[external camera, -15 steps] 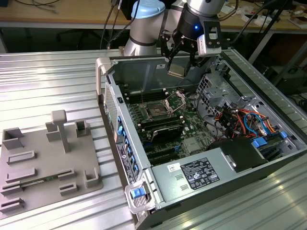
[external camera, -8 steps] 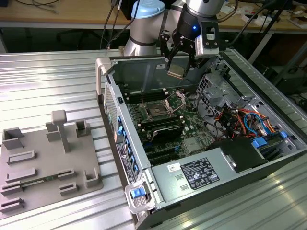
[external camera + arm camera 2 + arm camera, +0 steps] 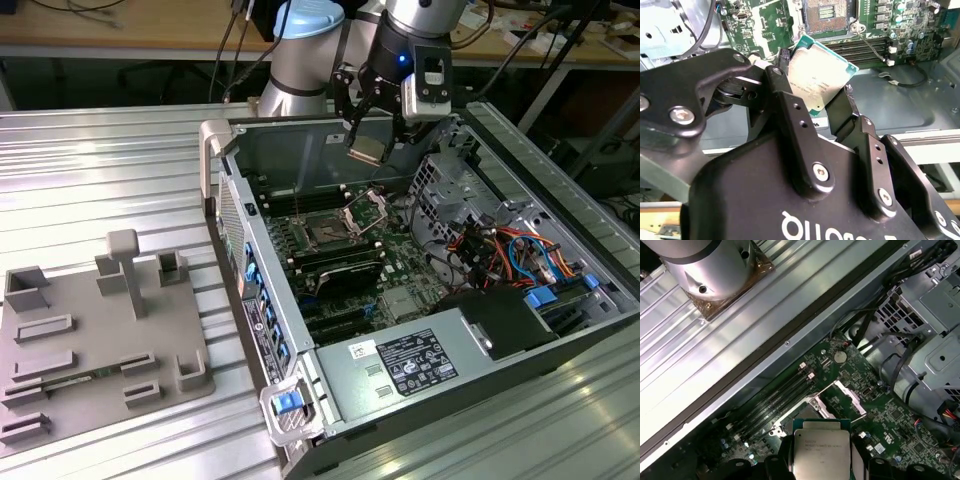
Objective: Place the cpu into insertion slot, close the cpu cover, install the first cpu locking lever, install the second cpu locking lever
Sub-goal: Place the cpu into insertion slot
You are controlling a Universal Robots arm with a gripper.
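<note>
**Open computer case [image 3: 290, 150] on a ribbed metal table [image 3: 100, 170].** Clock directions are read on the exterior view, from the insertion slot [image 3: 325, 233].

- **Surroundings:**
  - The cpu cover [image 3: 368, 208] stands raised on its hinge at two o'clock, just beside the slot.
  - Long black memory slots [image 3: 335, 268] run at six o'clock.
  - A perforated drive cage [image 3: 445, 185] rises at three o'clock, with a tangle of coloured cables [image 3: 500, 250] past it.
  - The power supply [image 3: 410, 365] lies at five o'clock.
  - A grey fixture tray [image 3: 60, 380] sits outside the case at eight o'clock, well apart.
- **Gripper:** The gripper [image 3: 368, 143] hangs above the green motherboard [image 3: 405, 262]. Its two black fingers [image 3: 791, 112] are clamped on opposite edges of the cpu [image 3: 365, 152].
- **Cpu position:** The chip is held in the air at one o'clock from the slot, clear of the board. The raised cover is the nearest part beneath it.
- **Slot:** The slot [image 3: 832, 12] lies uncovered, with its contact field exposed.
- **Cpu appearance:** In both wrist views the cpu [image 3: 820, 77] [image 3: 821, 452] shows a square silvery face with faint print inside a thin green rim. In the second wrist view it is tilted. In the exterior view its underside reads pale gold.
</note>
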